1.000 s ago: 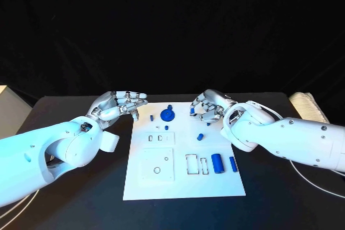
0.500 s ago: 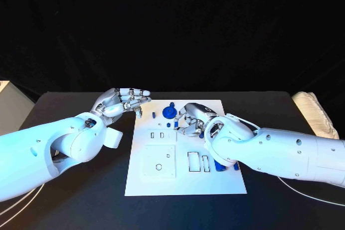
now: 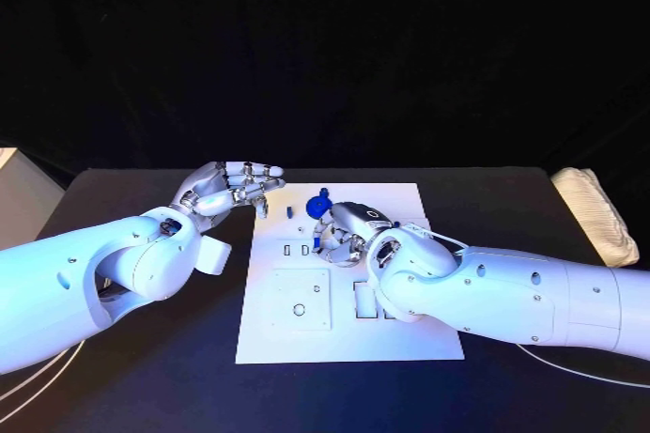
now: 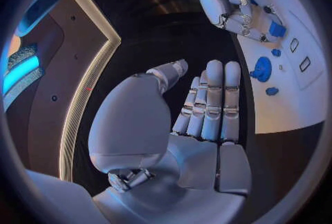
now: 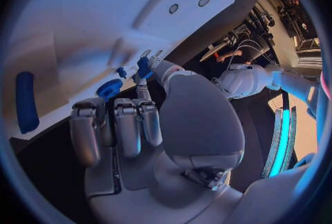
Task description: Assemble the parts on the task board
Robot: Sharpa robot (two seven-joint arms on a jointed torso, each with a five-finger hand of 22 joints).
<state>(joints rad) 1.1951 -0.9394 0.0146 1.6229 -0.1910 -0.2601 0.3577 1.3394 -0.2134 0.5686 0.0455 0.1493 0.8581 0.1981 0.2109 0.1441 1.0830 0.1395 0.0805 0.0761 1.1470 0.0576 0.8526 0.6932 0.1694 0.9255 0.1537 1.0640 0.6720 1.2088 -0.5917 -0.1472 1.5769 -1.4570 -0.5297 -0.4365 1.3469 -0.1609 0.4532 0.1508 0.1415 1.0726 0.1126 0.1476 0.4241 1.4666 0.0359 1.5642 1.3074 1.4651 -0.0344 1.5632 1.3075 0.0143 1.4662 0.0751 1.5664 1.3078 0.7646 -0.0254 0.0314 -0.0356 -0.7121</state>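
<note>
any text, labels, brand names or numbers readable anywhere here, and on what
None: no word, number or brand mark can be read in these pictures.
The task board carries only outlines of slots and cut-outs, no lettering.
The blue parts, such as the round one, are plain.
The left robot hand and right robot hand and both white arms show screws and seams but no legible marking.

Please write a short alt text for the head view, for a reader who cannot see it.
The right hand reaches over the white task board near the small blue parts at its far end. The left hand hovers at the board's far left corner, holding nothing.
</note>
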